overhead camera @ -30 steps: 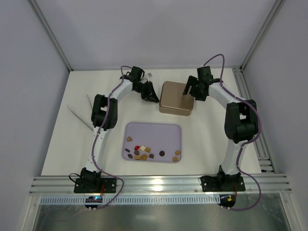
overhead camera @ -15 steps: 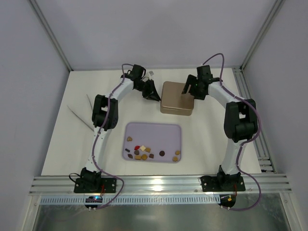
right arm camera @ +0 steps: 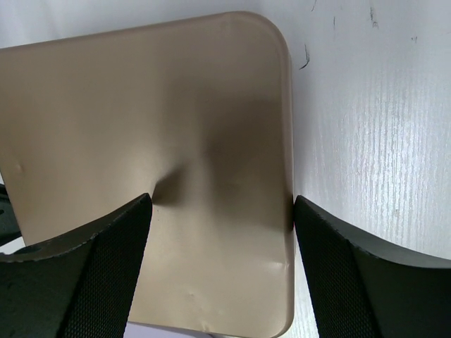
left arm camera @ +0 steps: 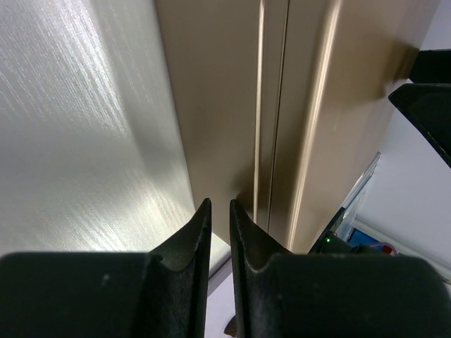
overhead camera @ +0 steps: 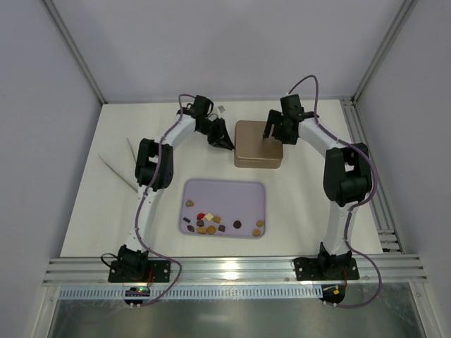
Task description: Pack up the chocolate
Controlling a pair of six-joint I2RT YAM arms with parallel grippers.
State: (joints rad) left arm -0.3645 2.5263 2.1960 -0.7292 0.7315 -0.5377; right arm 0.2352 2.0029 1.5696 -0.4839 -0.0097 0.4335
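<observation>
The chocolate point(overhead camera: 211, 222) lies loose in the near half of the lavender tray point(overhead camera: 224, 184), well apart from both arms. At the far side, the left gripper point(left arm camera: 219, 205) points at the left side of the tan box point(overhead camera: 255, 149), its jaws nearly closed with a thin, empty slit between them. The right gripper point(right arm camera: 222, 204) stands wide, with 1 finger over the dented lid and 1 at the box's edge.
</observation>
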